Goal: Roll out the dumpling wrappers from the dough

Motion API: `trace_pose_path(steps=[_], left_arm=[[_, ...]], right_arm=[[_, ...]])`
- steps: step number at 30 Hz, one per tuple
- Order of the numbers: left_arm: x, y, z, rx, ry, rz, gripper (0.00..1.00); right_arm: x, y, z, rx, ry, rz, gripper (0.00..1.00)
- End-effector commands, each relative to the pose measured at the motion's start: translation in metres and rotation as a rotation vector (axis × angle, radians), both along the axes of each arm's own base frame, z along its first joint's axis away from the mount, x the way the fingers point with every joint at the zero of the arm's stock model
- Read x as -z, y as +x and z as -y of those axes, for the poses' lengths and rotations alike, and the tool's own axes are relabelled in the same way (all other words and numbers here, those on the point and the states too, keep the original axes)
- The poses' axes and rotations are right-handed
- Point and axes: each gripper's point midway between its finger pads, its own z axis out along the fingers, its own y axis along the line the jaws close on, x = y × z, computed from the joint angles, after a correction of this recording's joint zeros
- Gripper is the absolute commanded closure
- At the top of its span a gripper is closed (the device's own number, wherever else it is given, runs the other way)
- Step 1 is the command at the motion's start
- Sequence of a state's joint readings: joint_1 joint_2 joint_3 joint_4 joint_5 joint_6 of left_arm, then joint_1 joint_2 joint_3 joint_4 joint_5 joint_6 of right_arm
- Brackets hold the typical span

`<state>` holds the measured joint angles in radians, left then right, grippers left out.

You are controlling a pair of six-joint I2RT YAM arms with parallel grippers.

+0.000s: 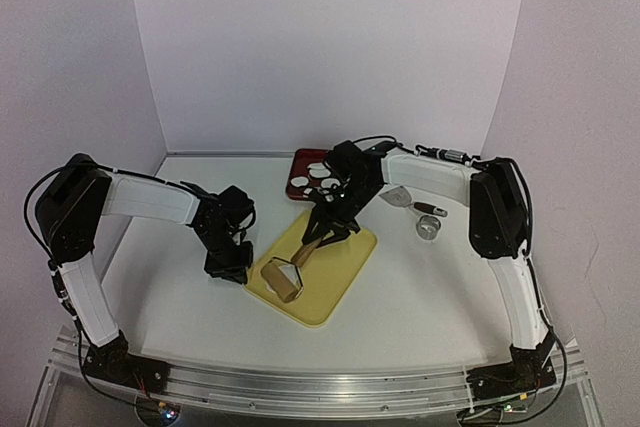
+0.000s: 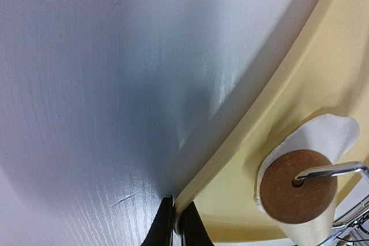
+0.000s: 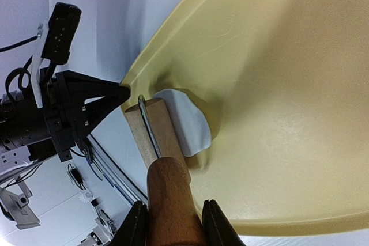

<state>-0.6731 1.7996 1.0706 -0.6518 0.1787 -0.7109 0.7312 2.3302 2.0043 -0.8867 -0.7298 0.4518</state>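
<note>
Roller point(image 3: 162, 162) atop dough point(image 3: 189, 124), wrist views only

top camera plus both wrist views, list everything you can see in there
yellow board: one, yellow, middle of the table
dough: one flattened patch, white, on the board under the roller
rolling pin: one, wood with a wire frame, on the board's near left end
dumpling wrappers: at least three showing, white, on the red tray
red tray: one, dark red, behind the board
ring cutter: one, metal, right of the board
flat metal tool: one, grey, behind the ring cutter
table: one, white
left gripper: black, shut on the board's left edge
right gripper: black, shut on the rolling pin's handle
</note>
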Motion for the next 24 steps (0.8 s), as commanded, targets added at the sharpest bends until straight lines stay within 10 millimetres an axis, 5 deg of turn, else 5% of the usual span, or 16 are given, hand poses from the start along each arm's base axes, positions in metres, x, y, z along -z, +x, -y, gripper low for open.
trace_pose_path(steps=[1,8,18,24], left_arm=[[-0.033,0.032,0.0,-0.072,-0.036,0.135,1.0],[-0.031,0.034,0.002,-0.064,-0.035,0.134,1.0],[-0.031,0.037,0.004,-0.062,-0.038,0.135,1.0],[-0.031,0.037,0.004,-0.062,-0.035,0.135,1.0]], right_arm=[[0.12,0.003,0.167,0.035,-0.746,-0.012,1.0],[0.123,0.001,0.161,0.018,-0.723,-0.024,1.0],[0.139,-0.033,0.11,-0.098,-0.7,-0.026,1.0],[0.137,-0.019,0.106,-0.079,-0.706,0.003,1.0]])
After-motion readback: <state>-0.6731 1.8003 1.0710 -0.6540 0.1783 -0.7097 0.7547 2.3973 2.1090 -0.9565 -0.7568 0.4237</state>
